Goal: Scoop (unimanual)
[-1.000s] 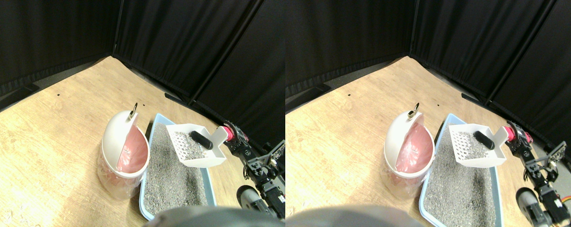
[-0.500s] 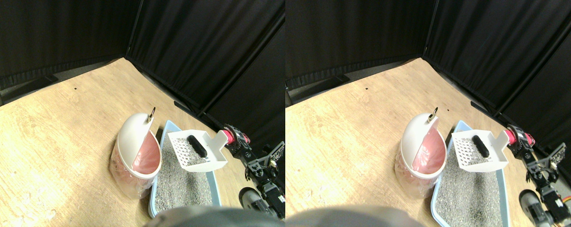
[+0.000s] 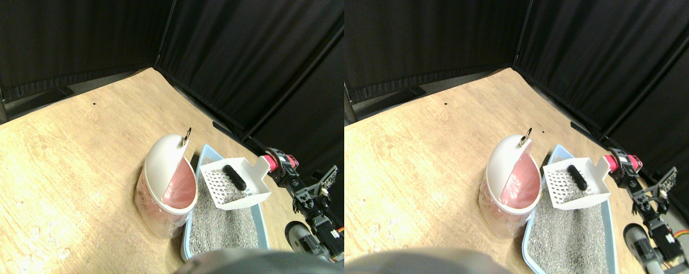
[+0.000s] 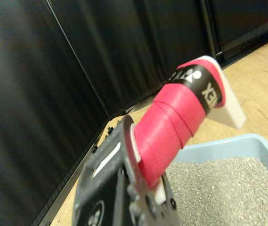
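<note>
So the right gripper [image 3: 277, 165] is clamped on the scoop's pink wrapped handle [image 4: 171, 127], centre-right of frame. The white slotted scoop [image 3: 233, 182] hangs over the litter tray [image 3: 207, 155], carrying a black lump [image 3: 234, 177]. The bin's [image 3: 164, 177] pink-lined opening sits just left of the scoop, along its handle-to-lip axis.

The right manipulator [image 3: 307, 197] enters from the lower right of the stereo view and rises in jointed black links toward the centre right of the frame. Its end effector [image 3: 279, 164] sits at the top of that chain, closed on a red-wrapped handle [image 4: 171, 127] (in the wrist view the dark jaw frame clasps the wrap at lower centre).
</note>
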